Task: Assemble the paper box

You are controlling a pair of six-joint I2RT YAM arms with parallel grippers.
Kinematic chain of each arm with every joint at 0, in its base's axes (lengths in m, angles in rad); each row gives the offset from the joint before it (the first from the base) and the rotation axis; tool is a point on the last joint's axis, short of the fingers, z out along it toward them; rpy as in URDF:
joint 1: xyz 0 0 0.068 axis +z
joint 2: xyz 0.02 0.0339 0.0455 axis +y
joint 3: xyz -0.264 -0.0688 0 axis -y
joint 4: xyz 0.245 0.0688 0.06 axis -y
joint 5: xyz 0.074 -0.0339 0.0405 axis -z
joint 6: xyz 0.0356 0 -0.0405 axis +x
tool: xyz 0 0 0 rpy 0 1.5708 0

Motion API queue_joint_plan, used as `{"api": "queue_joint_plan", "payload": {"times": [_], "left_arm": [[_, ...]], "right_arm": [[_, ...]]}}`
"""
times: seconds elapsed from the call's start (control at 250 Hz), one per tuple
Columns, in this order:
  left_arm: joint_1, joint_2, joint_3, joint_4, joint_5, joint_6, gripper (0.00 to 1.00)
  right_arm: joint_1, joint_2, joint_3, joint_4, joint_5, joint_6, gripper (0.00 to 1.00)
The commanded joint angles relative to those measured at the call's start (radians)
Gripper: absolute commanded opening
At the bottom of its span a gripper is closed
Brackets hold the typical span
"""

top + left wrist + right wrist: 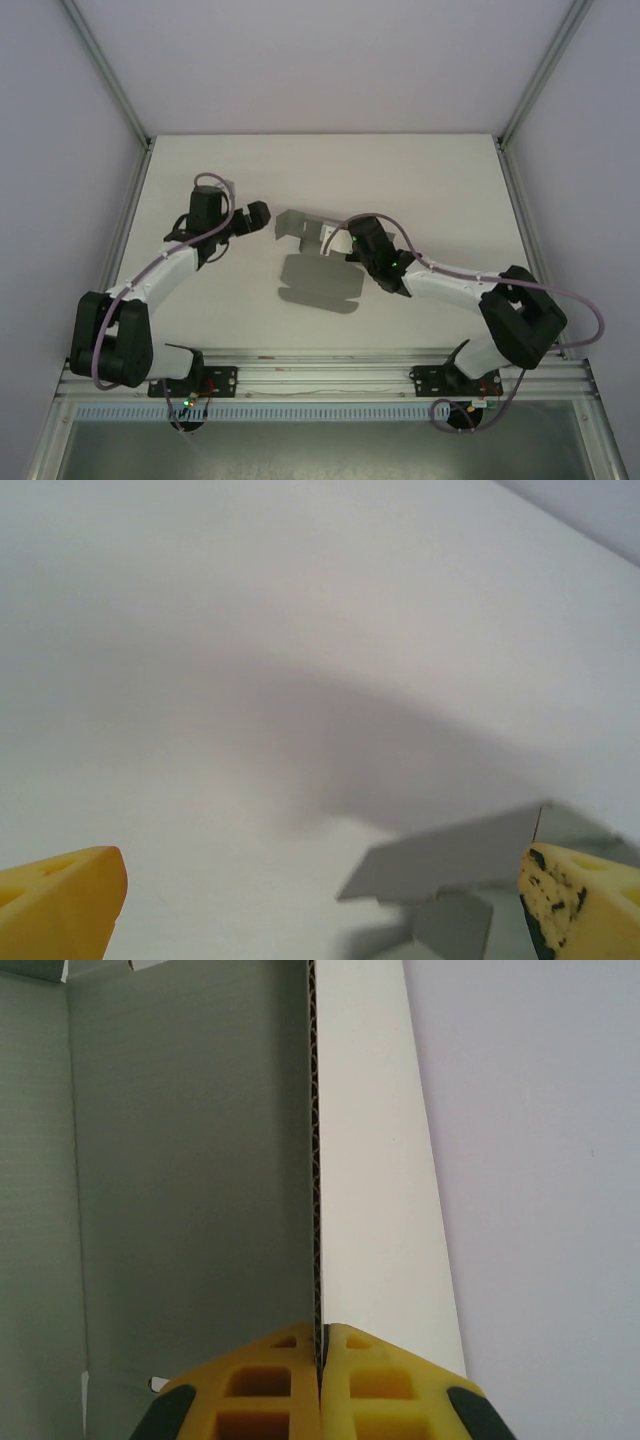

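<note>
Two yellow-tipped grippers work at mid-table, and they stand in opposite states. The right gripper [320, 1360] has its jaws pressed together on the top edge of one upright wall of the plain grey corrugated-card paper box [190, 1190], the fluted edge running straight out from between the pads. From above, the part-folded box [303, 229] sits near the middle of the white table [420, 180], with the right gripper [350, 246] at its right side. The left gripper [258, 215] hangs just beside the box's left end, jaws spread wide and holding nothing. Its wrist view shows one yellow fingertip [60, 900] at each lower corner, with a grey flap [450, 860] between them.

The hazard, as I judge it, is the single pinch. One thin wall carries the whole box, so a push from the left could swing or crease it, or the wall could slip from the pads. Unsecured flaps may also spring open.
</note>
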Motion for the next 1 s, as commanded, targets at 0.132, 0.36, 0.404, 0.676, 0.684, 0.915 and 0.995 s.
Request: {"api": "queue_joint_plan", "payload": {"times": [0.132, 0.36, 0.404, 0.676, 0.684, 0.915, 0.995], "left_arm": [[0.036, 0.218, 0.192, -0.038, 0.076, 0.11, 1.0], [0.01, 0.351, 0.288, -0.099, 0.227, 0.239, 0.91], [0.001, 0.362, 0.288, -0.103, 0.246, 0.247, 0.87], [-0.107, 0.315, 0.234, -0.121, 0.299, 0.293, 0.51], [-0.108, 0.313, 0.23, -0.116, 0.304, 0.29, 0.51], [-0.13, 0.288, 0.124, 0.053, 0.393, 0.221, 0.47], [-0.142, 0.289, 0.098, 0.091, 0.369, 0.222, 0.46]], "right_arm": [[-0.002, 0.018, 0.006, 0.042, -0.025, -0.045, 0.0], [-0.003, -0.009, 0.002, 0.05, -0.038, -0.017, 0.0], [-0.002, -0.014, 0.001, 0.05, -0.042, -0.012, 0.0], [-0.003, -0.004, 0.005, 0.071, -0.002, 0.001, 0.0], [-0.002, -0.003, 0.007, 0.071, 0.0, 0.001, 0.0], [-0.002, 0.018, -0.01, 0.147, 0.034, -0.025, 0.0], [-0.003, 0.024, -0.009, 0.145, 0.035, -0.041, 0.0]]}}
